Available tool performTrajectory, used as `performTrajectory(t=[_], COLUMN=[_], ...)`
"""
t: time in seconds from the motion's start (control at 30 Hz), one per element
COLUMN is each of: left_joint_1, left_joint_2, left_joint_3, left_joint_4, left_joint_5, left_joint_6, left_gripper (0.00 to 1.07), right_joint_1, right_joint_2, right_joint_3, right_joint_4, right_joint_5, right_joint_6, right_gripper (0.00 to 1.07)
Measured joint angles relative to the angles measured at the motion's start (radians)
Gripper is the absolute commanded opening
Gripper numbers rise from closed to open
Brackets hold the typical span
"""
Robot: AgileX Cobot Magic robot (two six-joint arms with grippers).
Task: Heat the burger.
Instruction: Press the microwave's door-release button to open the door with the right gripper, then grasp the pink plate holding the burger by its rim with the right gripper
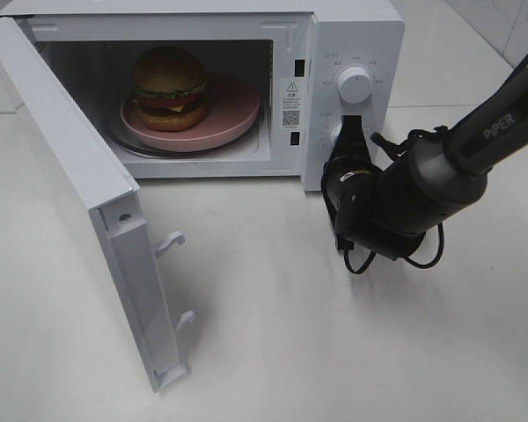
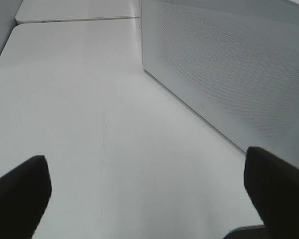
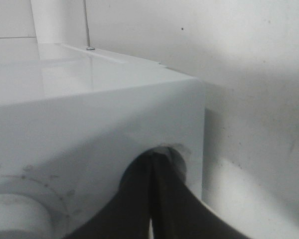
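The burger (image 1: 169, 86) sits on a pink plate (image 1: 233, 119) inside the white microwave (image 1: 348, 40), whose door (image 1: 70, 149) stands wide open to the left. My right gripper (image 1: 347, 134) is shut, its fingers pressed together with the tips against the lower knob on the control panel. The right wrist view shows those joined fingertips (image 3: 152, 167) touching the round knob (image 3: 177, 157), which they mostly hide. My left gripper (image 2: 149, 194) is open over bare table beside the door's meshed face (image 2: 229, 64). It does not appear in the exterior view.
The upper knob (image 1: 355, 85) sits just above my right gripper. Two latch hooks (image 1: 172, 242) stick out from the open door's edge. The white table (image 1: 334, 352) spreads in front of the microwave, and its seam (image 2: 74, 20) shows in the left wrist view.
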Motion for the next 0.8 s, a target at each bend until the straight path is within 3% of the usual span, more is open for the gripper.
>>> performTrajectory(t=[0.47,0.8], left_joint_1=[0.000,0.000], left_joint_2=[0.000,0.000], left_joint_3=[0.000,0.000], left_joint_4=[0.000,0.000], left_joint_5=[0.000,0.000], left_joint_6=[0.000,0.000], left_gripper=[0.98,0.98], right_joint_1=[-0.002,-0.002], right_joint_2=[-0.098,-0.211], right_joint_3=[0.083,0.152], right_joint_4=[-0.056,-0.065], right_joint_5=[0.045,0.210], right_joint_6=[-0.035,-0.211], right_gripper=[0.00,0.00])
